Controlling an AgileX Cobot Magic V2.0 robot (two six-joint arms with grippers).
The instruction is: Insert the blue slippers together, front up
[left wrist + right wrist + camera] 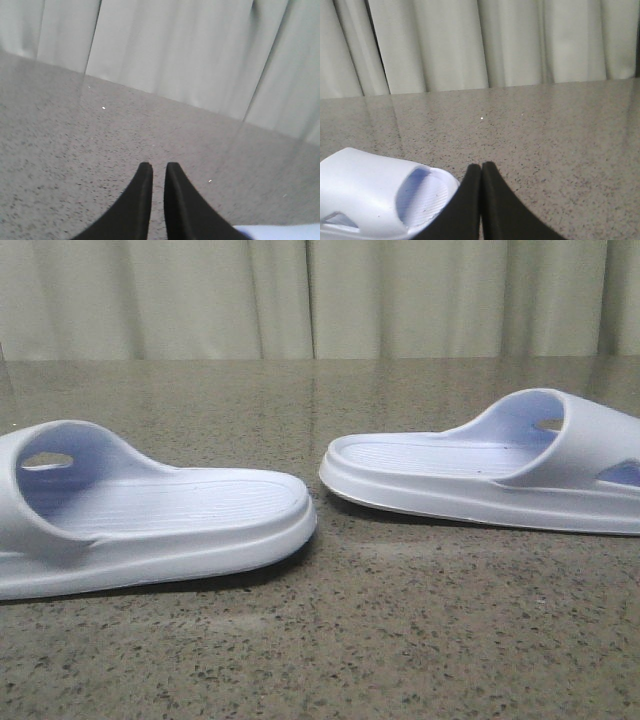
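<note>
Two pale blue slippers lie sole-down on the speckled stone table, heels facing each other with a gap between. The left slipper has its strap at the far left. The right slipper has its strap at the far right. Neither gripper shows in the front view. My left gripper is empty, its fingers almost together with a thin slit, over bare table; a corner of a slipper shows beside it. My right gripper is shut and empty, next to the right slipper.
Pale curtains hang behind the table's far edge. The speckled tabletop stretches in front of and behind the slippers.
</note>
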